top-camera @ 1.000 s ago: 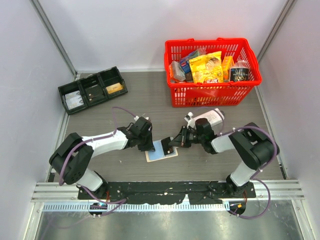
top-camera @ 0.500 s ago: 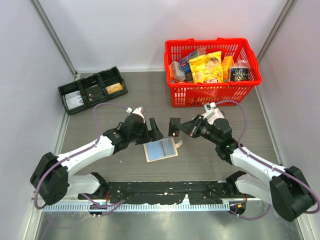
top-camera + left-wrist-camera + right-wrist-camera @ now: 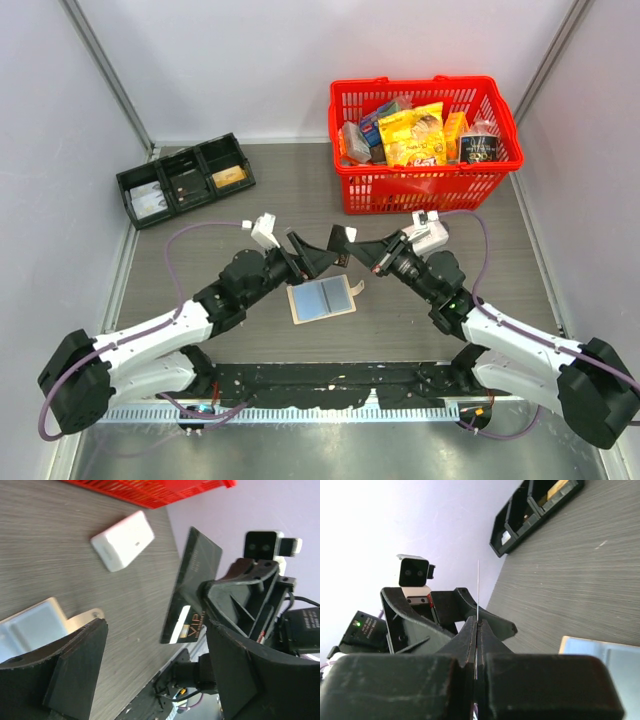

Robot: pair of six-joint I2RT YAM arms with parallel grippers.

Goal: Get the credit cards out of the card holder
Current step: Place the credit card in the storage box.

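The right gripper [image 3: 355, 250] is pinched tight on a dark credit card [image 3: 340, 240], holding it on edge above the table [image 3: 280, 190]; in the right wrist view the card shows only as a thin line between the closed fingers. The left gripper [image 3: 312, 257] faces it with its jaws spread wide and nothing in them; the card is close to their tips, though I cannot tell whether it is already between them. The card holder [image 3: 322, 298] lies flat just on the near side of both grippers, blue panels up; whether more cards sit in it is hidden.

This looks like a handover, perhaps on the way to the black tray [image 3: 185, 180] at the far left. To do it well, the left jaws should straddle the free half of the card with their pads square to its faces; they should close fully before the right lets go. Both grippers should stay high enough not to nudge the holder.
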